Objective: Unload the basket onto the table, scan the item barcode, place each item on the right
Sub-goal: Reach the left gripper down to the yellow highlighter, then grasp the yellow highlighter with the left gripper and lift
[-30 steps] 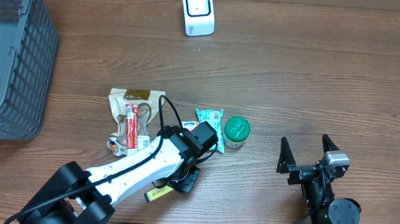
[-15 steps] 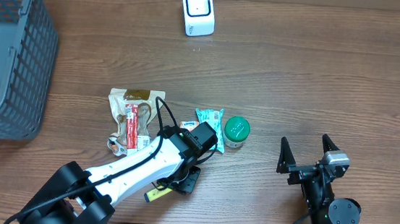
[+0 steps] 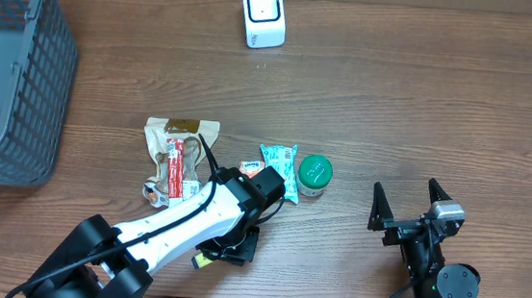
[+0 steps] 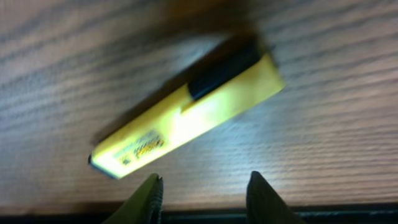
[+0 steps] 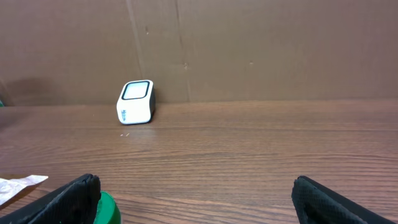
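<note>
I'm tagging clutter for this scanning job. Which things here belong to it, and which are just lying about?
In the job: yellow marker, probably the item, below the left gripper; white scanner.
Lying about: grey basket, brown snack packet, teal packet, green-lidded jar.

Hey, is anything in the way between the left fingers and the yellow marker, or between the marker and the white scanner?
Nothing visible separates the left fingers from the yellow marker, only bare table. Toward the scanner, the snack packets lie roughly on the line. Carried high, the marker likely clears them.
</note>
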Robot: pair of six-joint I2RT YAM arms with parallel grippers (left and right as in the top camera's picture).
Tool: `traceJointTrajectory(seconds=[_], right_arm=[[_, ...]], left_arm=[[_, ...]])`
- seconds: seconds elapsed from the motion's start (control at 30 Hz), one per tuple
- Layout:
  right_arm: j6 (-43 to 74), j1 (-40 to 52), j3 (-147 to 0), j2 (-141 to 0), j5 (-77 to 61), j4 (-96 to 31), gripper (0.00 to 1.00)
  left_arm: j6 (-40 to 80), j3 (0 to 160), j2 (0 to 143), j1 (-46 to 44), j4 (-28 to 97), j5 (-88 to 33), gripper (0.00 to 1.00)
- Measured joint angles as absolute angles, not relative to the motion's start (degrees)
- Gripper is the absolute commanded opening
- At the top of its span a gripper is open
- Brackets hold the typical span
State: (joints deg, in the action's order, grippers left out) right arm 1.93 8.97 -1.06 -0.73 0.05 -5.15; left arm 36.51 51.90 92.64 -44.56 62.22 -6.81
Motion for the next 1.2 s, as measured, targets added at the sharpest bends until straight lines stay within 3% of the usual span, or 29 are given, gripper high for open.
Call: traceJointTrajectory(seconds=[0.2,0.67,1.2], right_arm=[[2.0,9.0,-1.1,-0.7,0.0,-5.2,1.00],[2.0,9.0,-1.1,-0.7,0.0,-5.2,1.00],[2.0,9.0,-1.1,-0.7,0.1,-5.2,1.00]], left_arm=[[38.8,51.6,92.6,-45.1,61.5,-6.9,0.15],[42.0,45.6,92.6,-46.2,54.2,-7.1,0.16],[31.7,45.5,92.6,-45.7,48.8,-9.3,0.12]])
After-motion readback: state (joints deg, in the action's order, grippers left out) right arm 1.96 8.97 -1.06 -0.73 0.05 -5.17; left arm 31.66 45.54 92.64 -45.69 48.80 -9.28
